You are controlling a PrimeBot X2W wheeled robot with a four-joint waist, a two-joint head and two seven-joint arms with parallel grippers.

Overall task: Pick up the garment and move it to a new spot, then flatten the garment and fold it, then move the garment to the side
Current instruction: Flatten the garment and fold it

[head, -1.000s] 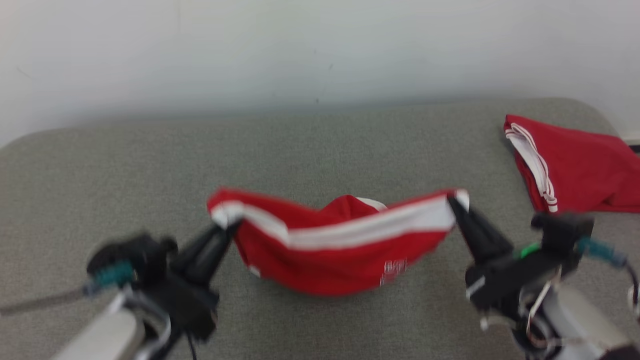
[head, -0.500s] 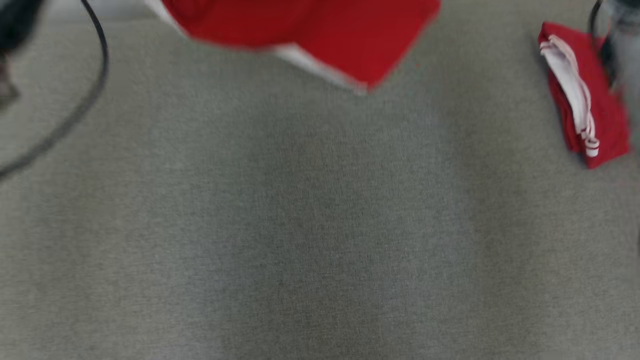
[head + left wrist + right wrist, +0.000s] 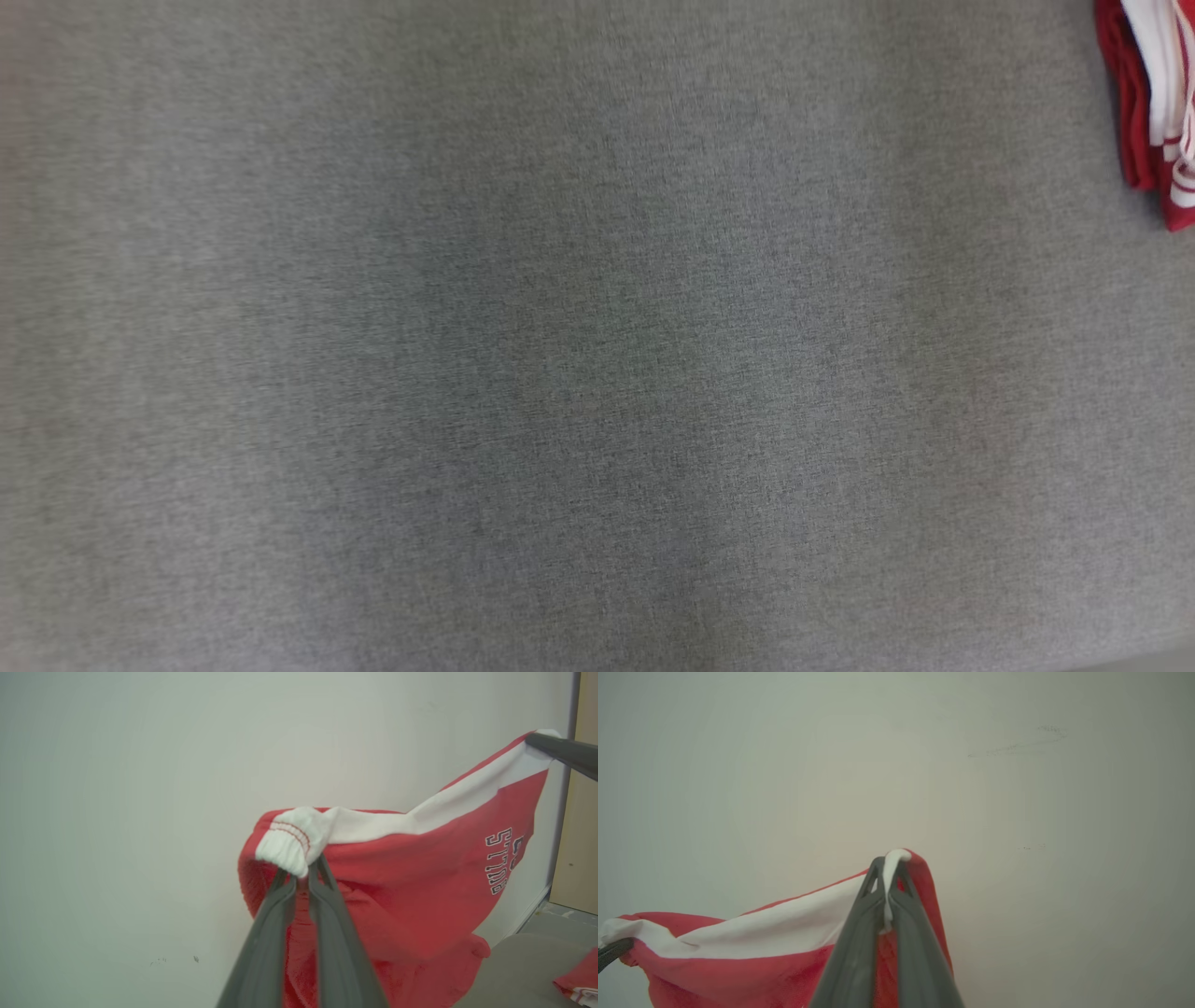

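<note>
Closest to the left wrist camera, the left gripper (image 3: 301,872) has its two long dark fingers pressed together on the ribbed white end of a soft red garment (image 3: 411,882) with a white band and dark lettering, so its jaws are closed on cloth. Just as near in the right wrist view, the right gripper (image 3: 888,870) is clamped too, a white edge of the same garment squeezed between its fingers. The garment is therefore held up in the air between the two grippers, its white band pulled into a top line and the red body sagging beneath. Pinching two well-apart ends like this is probably meant to let the cloth's weight open it out before it is laid flat at a new spot. The lettering reads in the left wrist view, which also catches the right gripper's finger at the far end of the band, whereas the right wrist view gives the plainer side. Below, the head view looks down on a grey woven fabric surface (image 3: 560,373), a wide bare stretch that seems a fit landing place, with a second, folded red-and-white garment (image 3: 1134,140) at that view's upper right. Farthest off stands a pale plain wall (image 3: 1017,812), and the left wrist view adds a light wooden panel (image 3: 586,812) beside it.
</note>
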